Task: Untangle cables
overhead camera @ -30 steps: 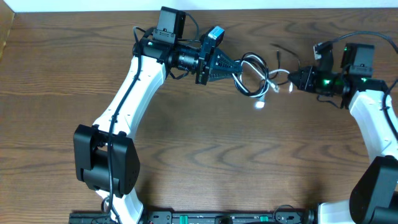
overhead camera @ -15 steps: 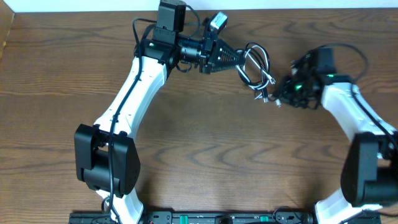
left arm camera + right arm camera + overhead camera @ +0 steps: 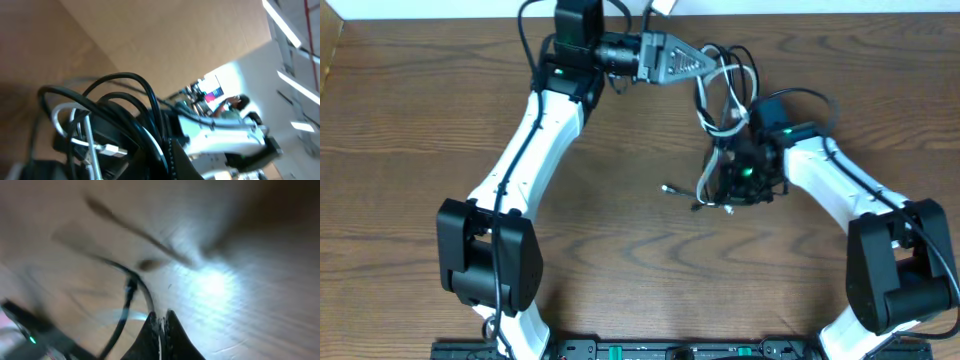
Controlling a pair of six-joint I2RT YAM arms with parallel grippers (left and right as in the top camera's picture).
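Cables stretch between the two arms as one knot, and the line of that stretch is what matters. The left pincer (image 3: 705, 63) sits at the far edge of the worktop (image 3: 620, 250). From overhead it looks closed on the bundle where the black cable (image 3: 120, 75) loops; its own camera hides the tips behind those loops. The white cable (image 3: 106, 147) threads through the same loops, its plug lying among the black strands.

The right pincer (image 3: 160, 325) lies nearer the robot's base and a little to the right. Its fingers are almost together with a pale strand between them, probably the white cable, though that view is badly blurred. So the tangle's long axis runs from far edge towards the base. Loose tails trail from the right pincer towards the left, ending in a plug (image 3: 668, 188) on the wood.

Drawing the arms apart along that axis would probably tighten the loops. The right arm is the nearer one to the free ends.
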